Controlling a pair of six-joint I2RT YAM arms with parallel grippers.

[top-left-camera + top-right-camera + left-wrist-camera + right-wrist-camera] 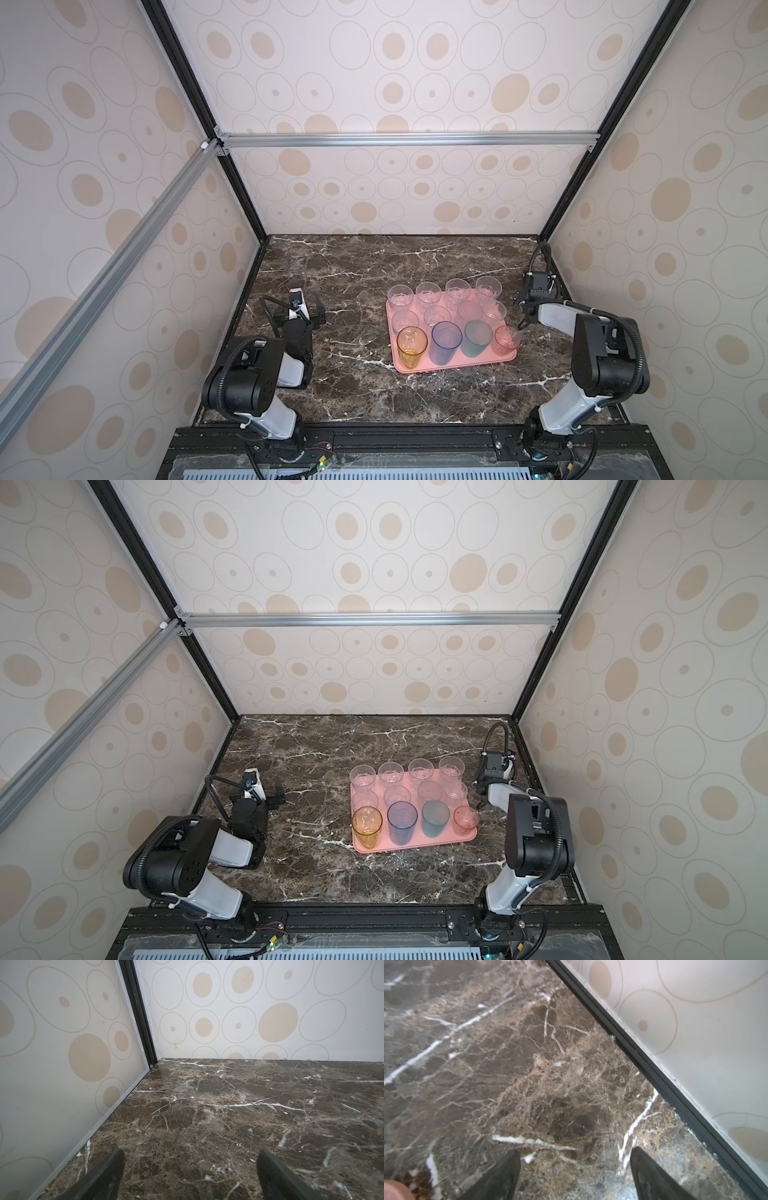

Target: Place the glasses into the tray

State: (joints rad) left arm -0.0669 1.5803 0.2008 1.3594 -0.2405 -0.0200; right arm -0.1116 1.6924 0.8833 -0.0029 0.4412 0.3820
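The salmon-pink tray lies on the marble, right of centre, in both top views. All the glasses I can see stand upright in it. Amber, blue-grey, teal and pink glasses fill the front row. Several clear ones stand behind them. My right gripper hangs open and empty just right of the tray, by its back corner. My left gripper is open and empty, far left of the tray, over bare marble.
Patterned walls close in the marble table on three sides. The right wall's black base strip runs close past the right gripper. The left wall and its corner post lie to the left of the left gripper.
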